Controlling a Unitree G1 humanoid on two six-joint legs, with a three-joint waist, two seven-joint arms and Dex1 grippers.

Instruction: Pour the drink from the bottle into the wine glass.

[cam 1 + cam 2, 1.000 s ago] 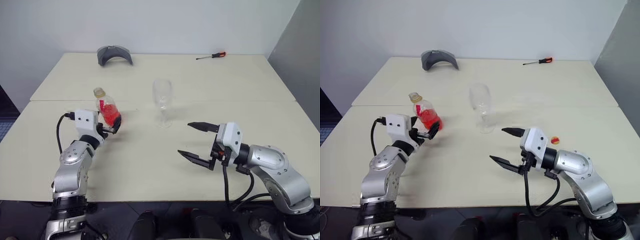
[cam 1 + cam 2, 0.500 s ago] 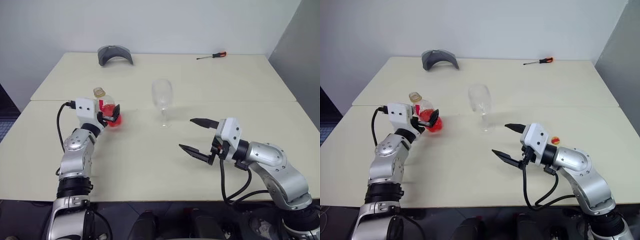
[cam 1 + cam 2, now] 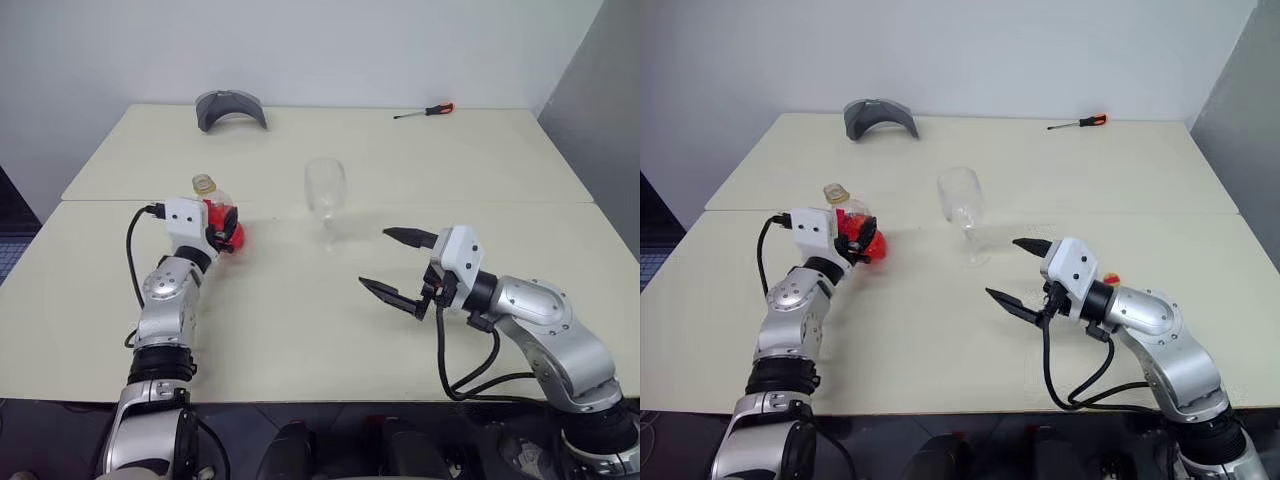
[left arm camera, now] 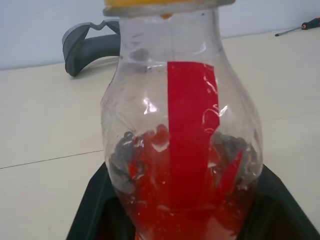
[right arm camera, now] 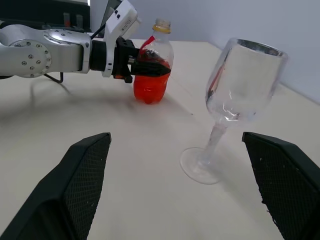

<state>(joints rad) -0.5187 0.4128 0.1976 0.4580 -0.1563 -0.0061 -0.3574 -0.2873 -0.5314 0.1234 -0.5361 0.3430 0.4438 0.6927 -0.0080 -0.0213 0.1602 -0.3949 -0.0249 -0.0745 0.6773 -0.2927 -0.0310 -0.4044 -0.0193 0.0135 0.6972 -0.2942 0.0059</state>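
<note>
We see the left gripper (image 3: pixel 228 229) clamped on the bottle (image 3: pixel 213 213), the right gripper (image 3: pixel 398 265) hanging free with fingers wide.
The bottle stands upright on the table (image 3: pixel 300 330), red drink (image 5: pixel 149 84) in its lower body, black fingers (image 5: pixel 131 64) closed on both sides of it. The wine glass (image 3: pixel 325 200) stands upright mid-table, apart from the bottle and beyond the right gripper. A screwdriver (image 3: pixel 424 111) and a grey curved piece (image 3: pixel 229 108) lie at the far edge.

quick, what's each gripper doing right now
Left gripper: closed on the bottle, which stands on the table.
Right gripper: open, holding nothing, short of the wine glass.
</note>
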